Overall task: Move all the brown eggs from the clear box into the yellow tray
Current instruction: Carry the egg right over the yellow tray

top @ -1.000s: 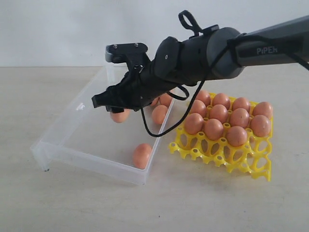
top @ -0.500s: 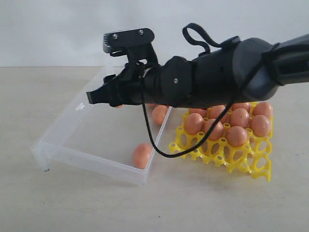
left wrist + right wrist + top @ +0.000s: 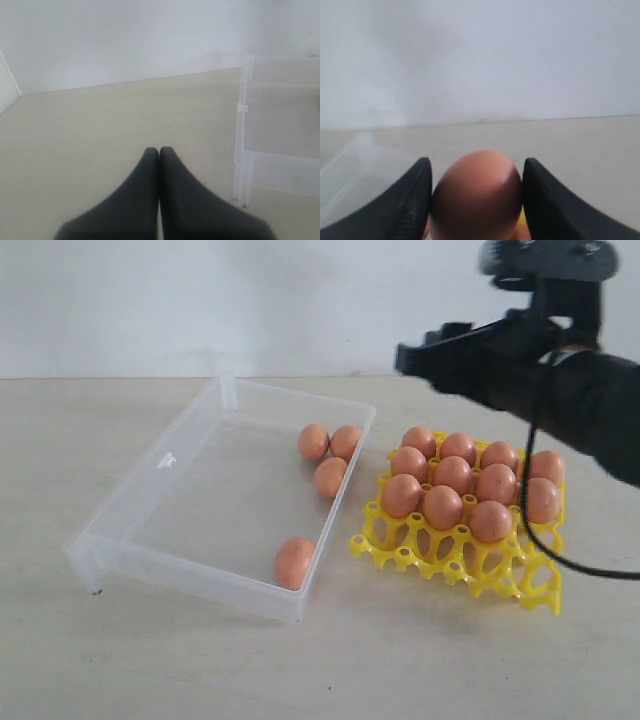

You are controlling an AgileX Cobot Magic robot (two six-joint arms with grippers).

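Egg (image 3: 476, 195), brown, gripped between right jaws; left jaws pressed together, empty

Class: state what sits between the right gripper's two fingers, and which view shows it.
A brown egg, held between both fingers; the right wrist view shows it.

Probably a robotics lab bench: a black robot arm (image 3: 590, 405) over a pale tabletop (image 3: 130, 660), against a plain white wall (image 3: 200, 300).

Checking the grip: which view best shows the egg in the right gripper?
The right wrist view: the brown egg fills the gap between the fingers of the right gripper. The exterior view shows only the blurred gripper, no egg; the left wrist view misses it.
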